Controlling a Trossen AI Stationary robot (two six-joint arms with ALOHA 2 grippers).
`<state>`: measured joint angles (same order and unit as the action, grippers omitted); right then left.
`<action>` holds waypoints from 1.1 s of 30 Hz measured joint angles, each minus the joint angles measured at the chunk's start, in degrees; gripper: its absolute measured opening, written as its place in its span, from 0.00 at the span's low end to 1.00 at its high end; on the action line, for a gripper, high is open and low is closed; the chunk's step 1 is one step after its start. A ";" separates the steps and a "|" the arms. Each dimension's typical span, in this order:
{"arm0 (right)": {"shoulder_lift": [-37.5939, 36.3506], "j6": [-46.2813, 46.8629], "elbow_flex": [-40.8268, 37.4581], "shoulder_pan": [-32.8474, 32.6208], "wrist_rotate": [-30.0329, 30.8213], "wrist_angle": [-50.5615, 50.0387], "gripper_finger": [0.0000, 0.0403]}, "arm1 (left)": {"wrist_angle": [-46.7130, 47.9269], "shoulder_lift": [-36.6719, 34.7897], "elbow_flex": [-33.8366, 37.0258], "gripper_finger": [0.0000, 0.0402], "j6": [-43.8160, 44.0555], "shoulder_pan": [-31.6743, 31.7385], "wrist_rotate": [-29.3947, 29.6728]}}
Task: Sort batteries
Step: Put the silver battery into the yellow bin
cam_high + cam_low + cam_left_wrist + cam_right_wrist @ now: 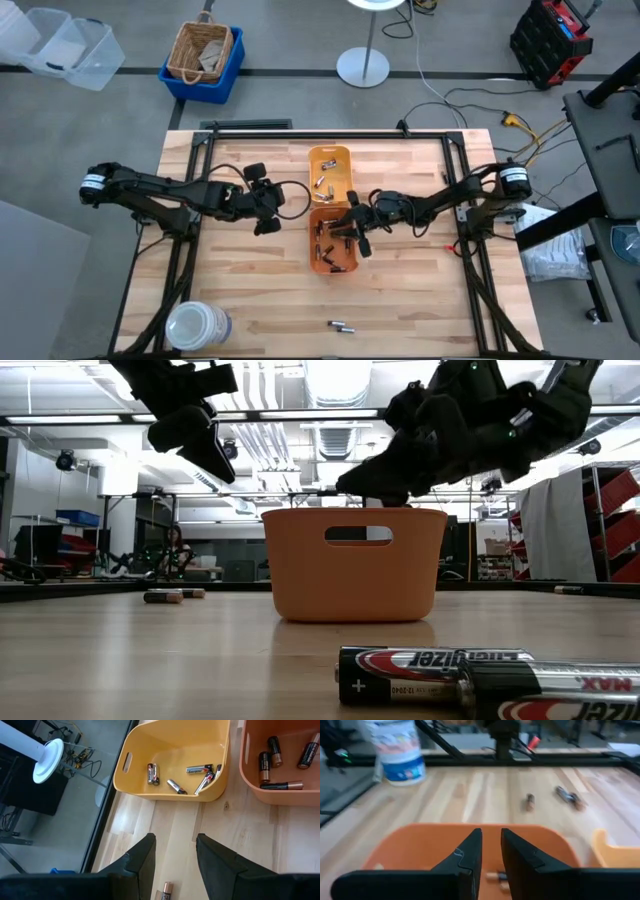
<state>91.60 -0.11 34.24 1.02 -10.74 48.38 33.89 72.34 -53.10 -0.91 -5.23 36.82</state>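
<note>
Nearest the low camera, two loose batteries (470, 678), small black-and-silver metal cylinders with red printed bands, lie side by side on the light wooden slatted table (240, 290), well apart from both trays; the same pair shows in the high view at the table's near edge (341, 326). Beyond them stands the orange rectangular plastic tray (350, 262), already holding several batteries. Right gripper (352, 232) hangs over this tray's rim; fingers slightly parted, nothing visible between them. Left gripper (262, 205) hovers above bare table beside the trays, fingers (144, 861) apart and empty, with one copper-topped battery (165, 889) lying on the wood just beneath. Farther back, touching the orange tray end to end, sits the yellow-orange rectangular plastic tray (329, 153) with a handful of batteries resting along its floor. A white plastic jar (196, 325) stands at the near left corner. Handling judgement: each cell is rigid, smooth and dense for its size, and will roll on the slats. Best hold looks to be across the mid-barrel, fingers square to the long axis. A pinch near an end risks the cell pivoting or squirting out.
</note>
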 joint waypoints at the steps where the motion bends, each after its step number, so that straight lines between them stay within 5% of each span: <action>1: -1.14 -0.25 0.00 0.00 0.96 -2.14 0.16 | 0.01 0.00 0.00 0.31 0.01 0.00 0.00; 15: -19.28 2.87 0.00 1.05 16.67 -28.98 0.16 | 0.49 0.00 0.00 0.31 4.38 -0.02 0.00; 25: -25.93 7.55 0.00 5.52 17.37 -39.88 0.15 | 20.39 0.00 -4.05 0.31 26.14 -0.02 -7.40; 33: -25.84 7.01 0.00 5.53 17.24 -42.05 0.20 | 22.56 0.26 -3.43 0.31 26.89 -0.06 -13.51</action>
<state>65.76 6.91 34.24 6.55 6.50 6.33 56.45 72.60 -56.53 25.98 -5.29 23.31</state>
